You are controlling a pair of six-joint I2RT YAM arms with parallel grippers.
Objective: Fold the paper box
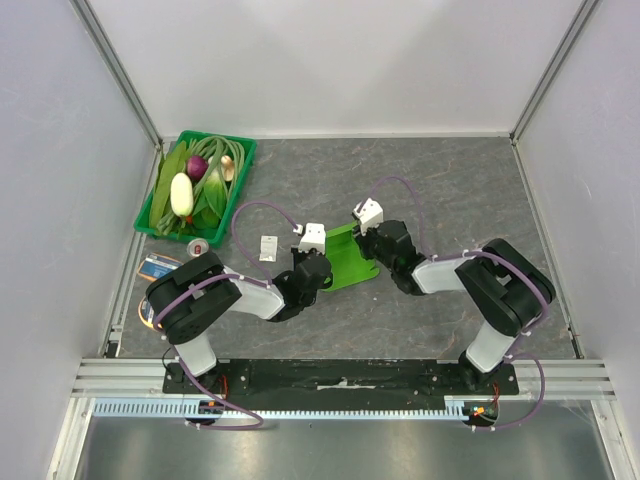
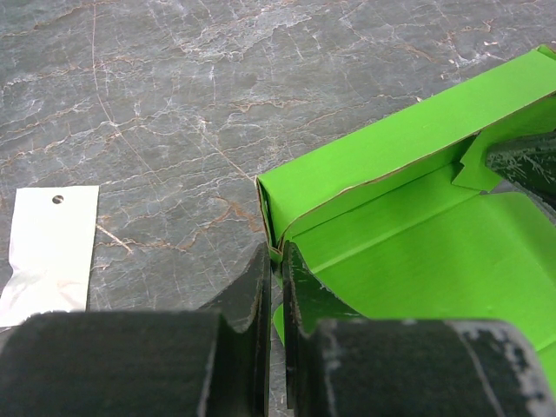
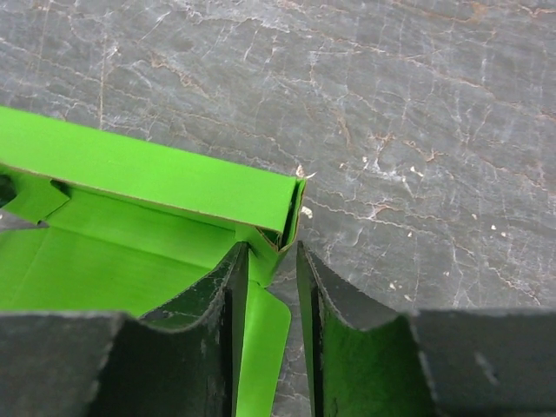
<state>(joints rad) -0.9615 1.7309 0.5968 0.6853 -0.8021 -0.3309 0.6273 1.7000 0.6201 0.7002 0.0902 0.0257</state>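
The lime-green paper box (image 1: pixel 352 264) lies partly folded mid-table, its far long wall raised and doubled over. My left gripper (image 1: pixel 322 266) is at its left end. In the left wrist view, the left gripper (image 2: pixel 276 257) is shut on the box's (image 2: pixel 408 252) far-left corner wall. My right gripper (image 1: pixel 367 243) is at the right end. In the right wrist view, the right gripper (image 3: pixel 269 254) stands open around the box's (image 3: pixel 156 174) end corner. A loose green flap (image 3: pixel 261 347) hangs between the jaws against the left finger. A right finger (image 2: pixel 526 161) shows at the far end.
A green crate (image 1: pixel 243 160) of vegetables stands at the back left. A small white packet (image 1: pixel 268 248) lies left of the box, also in the left wrist view (image 2: pixel 48 243). Small items (image 1: pixel 160 268) sit by the left wall. Enclosure walls ring the table.
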